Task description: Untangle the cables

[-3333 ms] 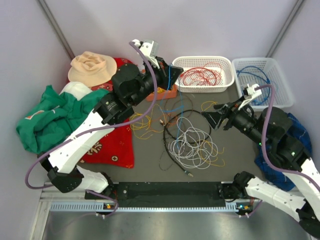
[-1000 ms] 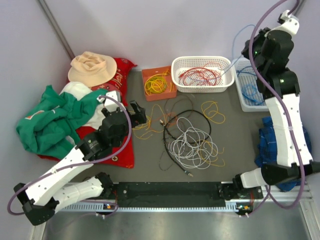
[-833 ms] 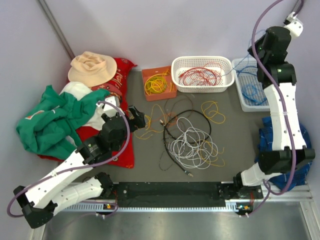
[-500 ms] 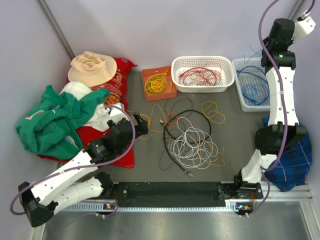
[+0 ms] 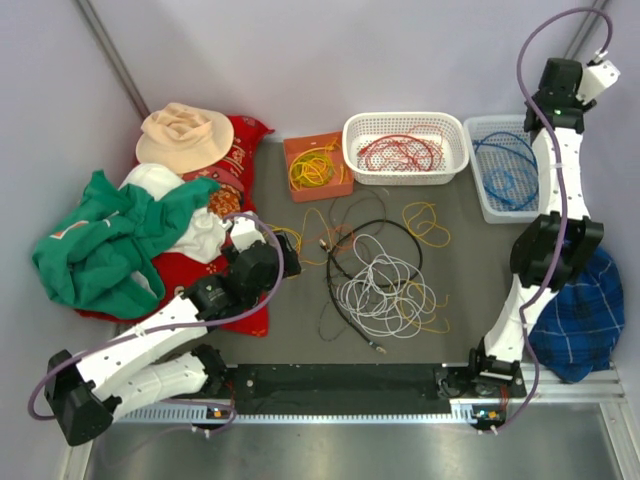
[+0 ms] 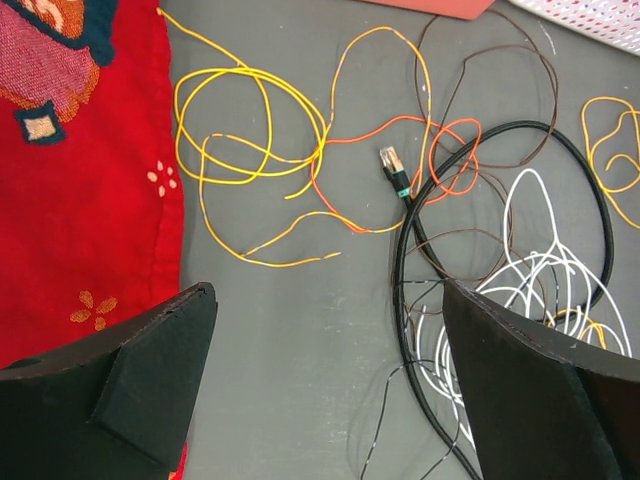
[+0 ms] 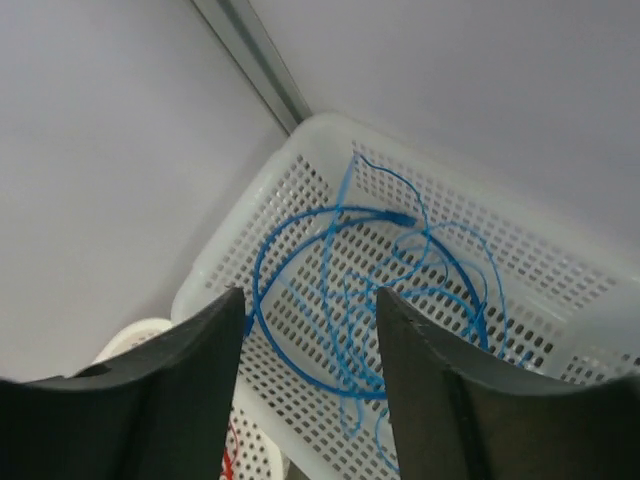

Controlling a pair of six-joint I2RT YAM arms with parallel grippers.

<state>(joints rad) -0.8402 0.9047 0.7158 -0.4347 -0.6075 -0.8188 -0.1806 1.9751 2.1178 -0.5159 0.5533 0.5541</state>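
Top external: one red-cable basket (image 5: 404, 117), one blue-cable basket (image 5: 505, 119), one orange tray (image 5: 320, 194); left claw (image 6: 325, 300), right claw (image 7: 310, 300) both apart.

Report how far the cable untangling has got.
Done: blue cables lie in the right white mesh basket, red cables in the middle white basket, yellow cables in the orange tray. In hand: nothing; the left gripper hangs open near loose yellow and orange wires, the right gripper open above the blue ones. Left: those, plus the thick black cable, white cables and thin brown wire, overlapping.
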